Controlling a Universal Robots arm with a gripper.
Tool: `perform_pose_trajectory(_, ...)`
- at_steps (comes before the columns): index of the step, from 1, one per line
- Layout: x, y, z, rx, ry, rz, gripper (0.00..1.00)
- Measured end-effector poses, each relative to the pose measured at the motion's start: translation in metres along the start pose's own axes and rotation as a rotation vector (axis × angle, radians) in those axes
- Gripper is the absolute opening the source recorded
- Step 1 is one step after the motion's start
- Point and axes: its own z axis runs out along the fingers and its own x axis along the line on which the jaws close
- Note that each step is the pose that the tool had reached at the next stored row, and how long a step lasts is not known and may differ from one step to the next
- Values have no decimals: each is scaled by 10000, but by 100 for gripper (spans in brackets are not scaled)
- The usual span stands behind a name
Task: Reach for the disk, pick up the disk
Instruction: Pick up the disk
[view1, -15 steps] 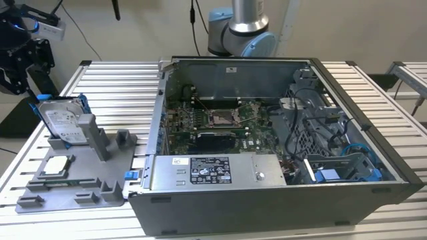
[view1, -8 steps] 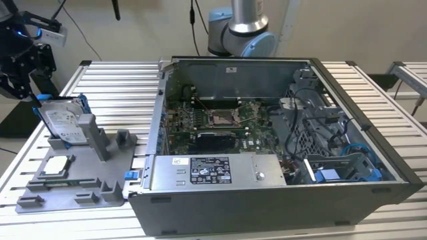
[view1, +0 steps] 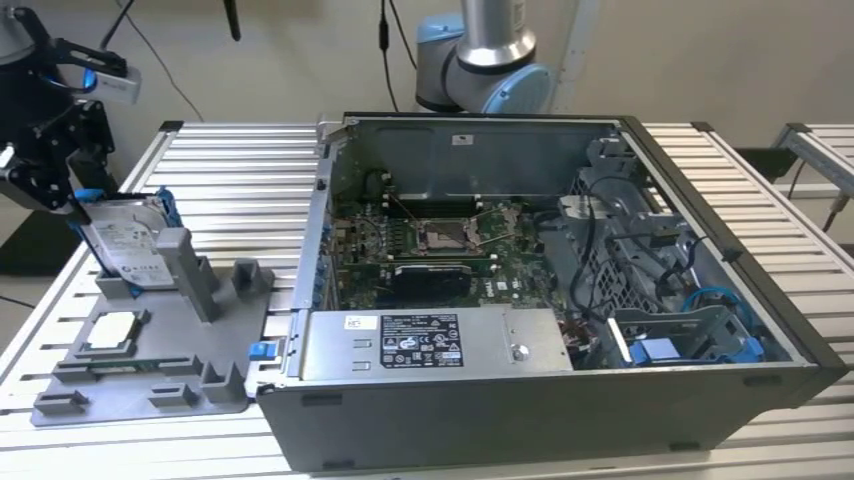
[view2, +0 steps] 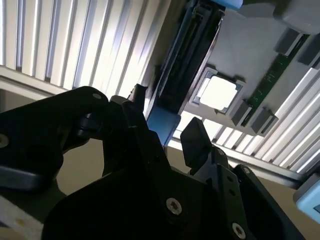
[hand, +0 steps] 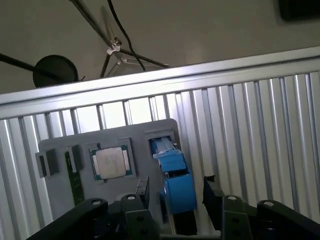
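Note:
The disk (view1: 124, 243) stands on edge in a slot of the grey holder (view1: 160, 385) at the exterior view's left. It is silver-grey with a white label and a bright blue frame. My black gripper (view1: 80, 197) is at the disk's upper outer corner. In the first wrist view the disk's blue frame end (hand: 176, 175) lies between my two fingers (hand: 142, 191), with a small gap on each side. The second wrist view shows the same blue end (view2: 163, 125) between the fingertips (view2: 196, 141). The gripper is open and straddles the frame.
A small square silver chip (view1: 112, 332) and a green memory stick (hand: 75, 177) lie in the same holder. An open computer case (view1: 534, 300) stands on the slatted metal table (view1: 240, 170) at the exterior view's right. The arm's base (view1: 483, 60) rises behind it.

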Motion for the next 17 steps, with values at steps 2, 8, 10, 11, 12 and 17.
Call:
perform_pose_trajectory(2, 1, 0, 37, -3, 1, -262, 100)
perform_pose_trajectory(8, 4, 0, 145, -13, 5, -943, 100)
perform_pose_trajectory(10, 5, 0, 182, -16, 7, -1140, 100)
perform_pose_trajectory(11, 5, -1, 201, -17, 7, -1226, 100)
perform_pose_trajectory(12, 5, -1, 219, -19, 7, -1301, 100)
perform_pose_trajectory(17, 7, 0, 310, -21, 9, -1519, 100)
